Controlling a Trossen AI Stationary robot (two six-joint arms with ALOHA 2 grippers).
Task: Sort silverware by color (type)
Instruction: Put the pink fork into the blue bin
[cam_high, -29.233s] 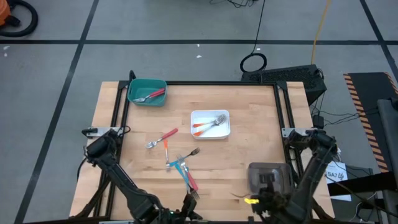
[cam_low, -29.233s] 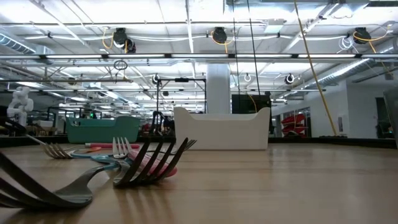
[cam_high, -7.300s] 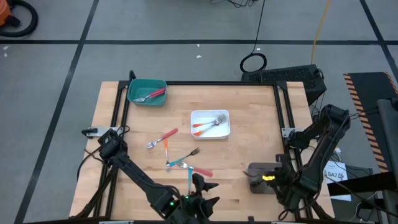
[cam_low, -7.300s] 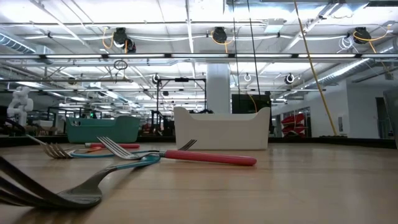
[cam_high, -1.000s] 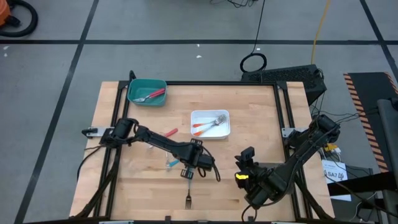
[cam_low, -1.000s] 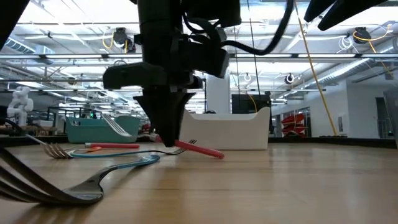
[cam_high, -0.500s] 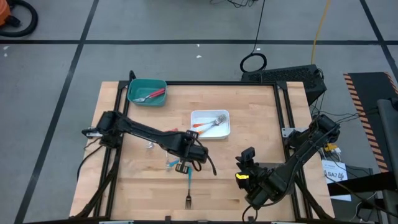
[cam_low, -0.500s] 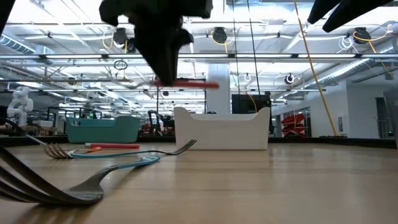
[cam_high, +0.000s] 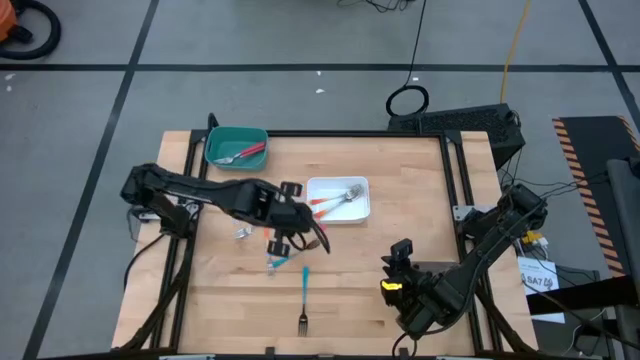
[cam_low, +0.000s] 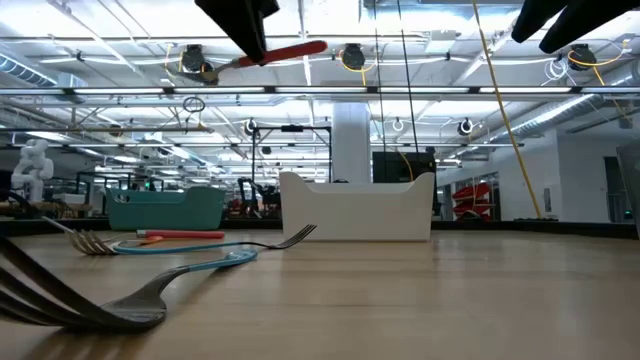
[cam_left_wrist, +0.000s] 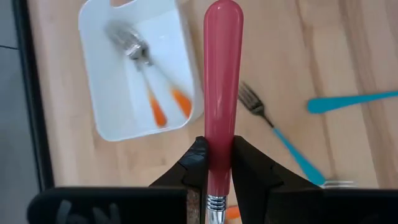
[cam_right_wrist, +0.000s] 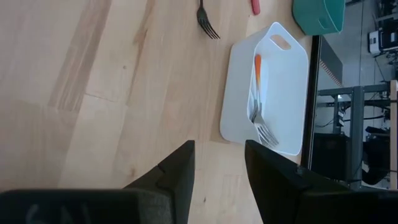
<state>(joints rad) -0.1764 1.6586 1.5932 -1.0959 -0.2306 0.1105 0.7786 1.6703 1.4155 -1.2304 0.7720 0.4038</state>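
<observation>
Teal tray (cam_high: 236, 146) at table (cam_high: 400, 170) corner, white tray (cam_high: 338, 199) mid-table.

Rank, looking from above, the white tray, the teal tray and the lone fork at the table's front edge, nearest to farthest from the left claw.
From the left claw:
1. White tray, just beside it, toward the table's right.
2. Lone fork, at the front edge.
3. Teal tray, back left corner.

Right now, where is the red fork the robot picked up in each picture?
High view: the red fork is mostly hidden under the left gripper, below the white tray.
Low view: the fork is high above the table, held near the top.
Left wrist view: its handle stands between the fingers.
Right wrist view: not in it.
Shared landmark: the white tray.
</observation>
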